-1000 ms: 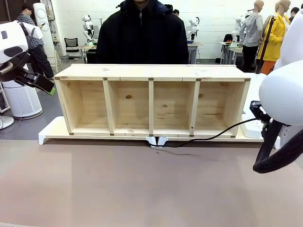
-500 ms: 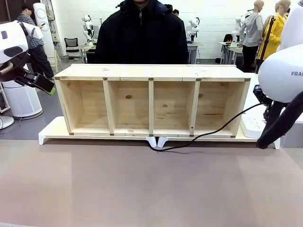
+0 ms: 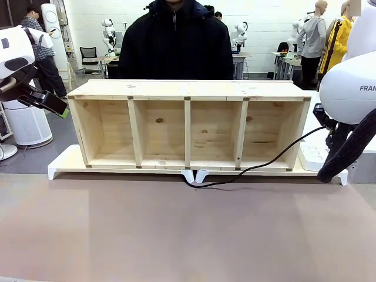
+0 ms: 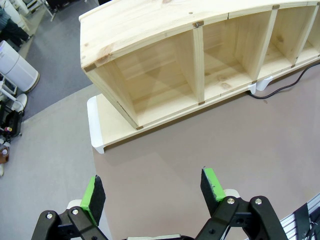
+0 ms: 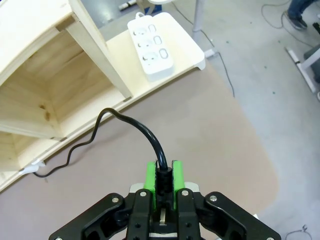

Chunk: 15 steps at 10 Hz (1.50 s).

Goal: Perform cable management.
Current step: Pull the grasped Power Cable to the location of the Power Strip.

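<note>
The cable [image 5: 131, 121] is a thin black cord. My right gripper [image 5: 162, 181] is shut on its plug end, the green pads pressing it from both sides, held above the brown table to the right of the wooden shelf [image 3: 188, 124]. In the front view the cable [image 3: 258, 166] runs from the white foot under the shelf's middle up to the right arm [image 3: 352, 88]. My left gripper [image 4: 152, 187] stands open with nothing between its fingers, high off the shelf's left end; in the front view this left gripper [image 3: 59, 108] is at the far left.
A white power strip [image 5: 155, 47] lies on the white base board [image 3: 64, 164] just right of the shelf. A person in a black jacket [image 3: 175, 44] stands behind the shelf. The brown table [image 3: 176, 235] spreads in front.
The right arm has risen and moved forward with the cable's end, lifting the cord's right part off the table. The left arm has not moved.
</note>
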Each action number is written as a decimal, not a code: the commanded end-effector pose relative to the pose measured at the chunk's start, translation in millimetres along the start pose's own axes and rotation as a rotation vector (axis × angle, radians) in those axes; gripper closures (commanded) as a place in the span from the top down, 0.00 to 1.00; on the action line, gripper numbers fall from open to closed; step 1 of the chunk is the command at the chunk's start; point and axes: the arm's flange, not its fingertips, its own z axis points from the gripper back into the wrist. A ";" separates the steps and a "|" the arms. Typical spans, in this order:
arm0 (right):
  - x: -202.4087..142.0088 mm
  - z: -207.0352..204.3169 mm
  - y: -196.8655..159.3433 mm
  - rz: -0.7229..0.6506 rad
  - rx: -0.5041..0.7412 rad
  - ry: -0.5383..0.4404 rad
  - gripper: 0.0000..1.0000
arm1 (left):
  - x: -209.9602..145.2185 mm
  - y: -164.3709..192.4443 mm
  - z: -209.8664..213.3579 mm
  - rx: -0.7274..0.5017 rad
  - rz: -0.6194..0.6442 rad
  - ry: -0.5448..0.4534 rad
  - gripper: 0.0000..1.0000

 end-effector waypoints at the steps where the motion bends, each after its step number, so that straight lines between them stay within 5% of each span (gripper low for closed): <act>1: -1.0 0.3 -3.2 -0.005 -0.003 -0.002 0.16 | 1.7 0.1 -1.4 0.007 -0.001 -0.011 1.00; 3: -0.2 0.0 0.1 0.001 0.000 0.000 0.16 | 1.7 0.1 -1.4 0.007 -0.001 -0.011 1.00; 8: 69.8 -3.4 -40.0 -0.017 -0.009 0.044 0.16 | 1.7 0.1 -1.4 0.007 -0.001 -0.011 1.00; 15: 158.9 -24.9 -45.4 -0.073 -0.053 0.068 0.16 | 1.7 0.1 -1.4 0.007 -0.001 -0.011 1.00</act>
